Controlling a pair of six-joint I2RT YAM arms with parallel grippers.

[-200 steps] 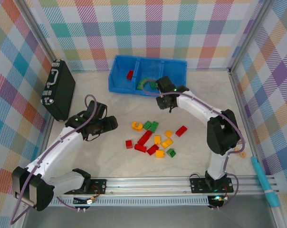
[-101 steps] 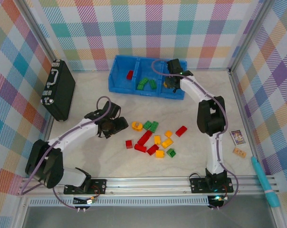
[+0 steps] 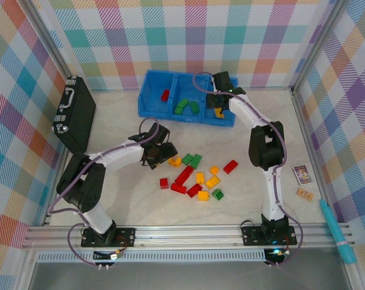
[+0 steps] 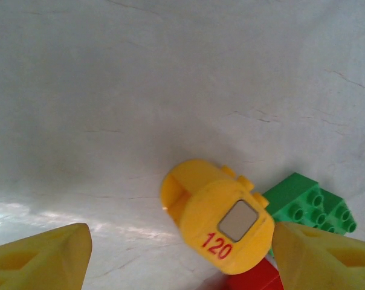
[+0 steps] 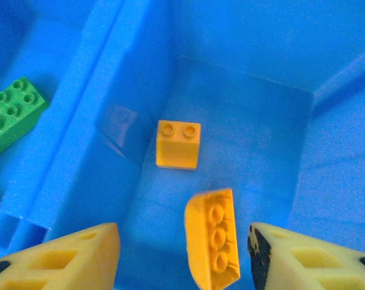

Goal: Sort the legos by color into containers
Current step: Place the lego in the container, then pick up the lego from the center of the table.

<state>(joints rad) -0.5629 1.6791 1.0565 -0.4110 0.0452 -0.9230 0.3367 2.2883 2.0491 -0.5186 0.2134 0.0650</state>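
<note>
Yellow rounded lego (image 4: pixel 217 217) marked "120" in red, left hand (image 4: pixel 182 260) spread near it, bare desk (image 4: pixel 170 72) beyond, right hand (image 5: pixel 182 257) spread above blue bin compartment (image 5: pixel 261 121)

left arm (image 3: pixel 113 159) | extended forward and rightward, elbow bent by its base | left claw (image 3: pixel 164 154) | pointing right, jaws spread wide, empty | right arm (image 3: pixel 253 119) | stretched far forward, forearm angled forward-left | right claw (image 3: pixel 218 107) | wrist tipped down, jaws parted, empty
</note>
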